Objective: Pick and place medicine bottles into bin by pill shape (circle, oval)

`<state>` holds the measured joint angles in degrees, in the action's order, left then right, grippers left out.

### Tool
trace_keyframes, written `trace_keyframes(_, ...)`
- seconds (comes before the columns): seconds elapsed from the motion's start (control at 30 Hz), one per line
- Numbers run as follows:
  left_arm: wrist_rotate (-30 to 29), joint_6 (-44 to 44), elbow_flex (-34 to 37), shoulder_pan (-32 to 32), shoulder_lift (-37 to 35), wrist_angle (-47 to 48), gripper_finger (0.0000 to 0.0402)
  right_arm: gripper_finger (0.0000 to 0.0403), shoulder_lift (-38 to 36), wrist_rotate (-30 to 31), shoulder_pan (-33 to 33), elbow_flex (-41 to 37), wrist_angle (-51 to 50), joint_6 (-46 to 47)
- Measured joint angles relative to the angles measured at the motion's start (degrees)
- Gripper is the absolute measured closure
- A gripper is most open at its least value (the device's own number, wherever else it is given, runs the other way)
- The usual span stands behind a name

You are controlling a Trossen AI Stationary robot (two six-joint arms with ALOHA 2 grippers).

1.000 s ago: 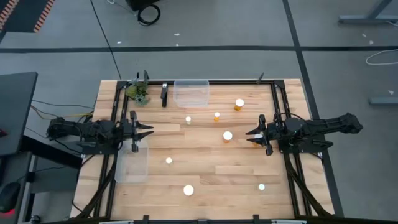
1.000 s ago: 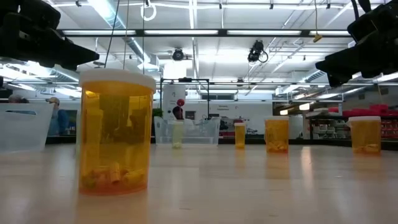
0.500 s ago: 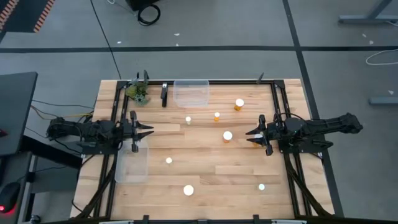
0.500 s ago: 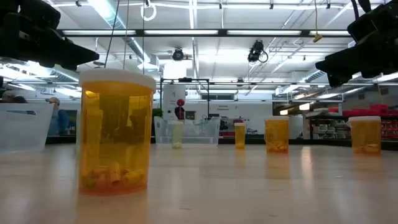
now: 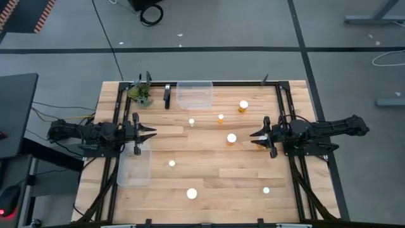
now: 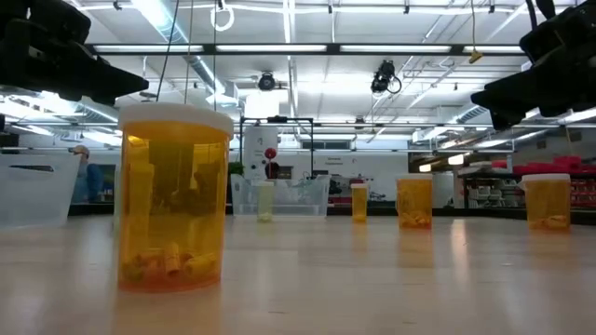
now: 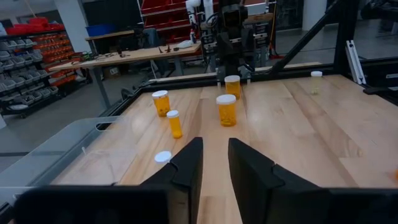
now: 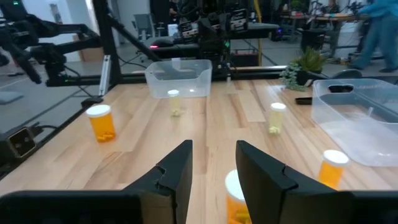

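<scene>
Pill shapes inside the amber-orange white-capped medicine bottles (image 5: 231, 138) are too small to read from above; the nearest bottle in the right wrist view is sitting partly hidden behind the right gripper's (image 5: 255, 137) fingers (image 8: 264, 171); eight bottles are showing, all standing on the wooden table (image 5: 209, 161). Right gripper is hovering with fingers slightly apart, empty, closest bottle right below it; left gripper (image 5: 150, 133) is hovering, fingers slightly apart, empty, bottles well ahead; two clear plastic bins (image 5: 194, 94), one directly under the left gripper.

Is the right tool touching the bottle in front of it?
Apart. The high view shows bare wood between the right tool and the bottle in front of it.
</scene>
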<state>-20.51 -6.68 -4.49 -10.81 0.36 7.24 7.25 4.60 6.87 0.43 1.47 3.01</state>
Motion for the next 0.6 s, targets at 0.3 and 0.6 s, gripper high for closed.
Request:
trace_keyframes(0.3, 0.0, 0.0, 0.0, 0.0, 0.0, 0.0, 0.0315, 0.0274, 0.0, 0.9, 0.0, 0.0, 3.1, 1.1)
trace_keyframes(0.6, 0.0, 0.0, 0.0, 0.0, 0.0, 0.0, 0.0312, 0.0274, 0.0, 4.5, 0.0, 0.0, 14.4, 2.8)
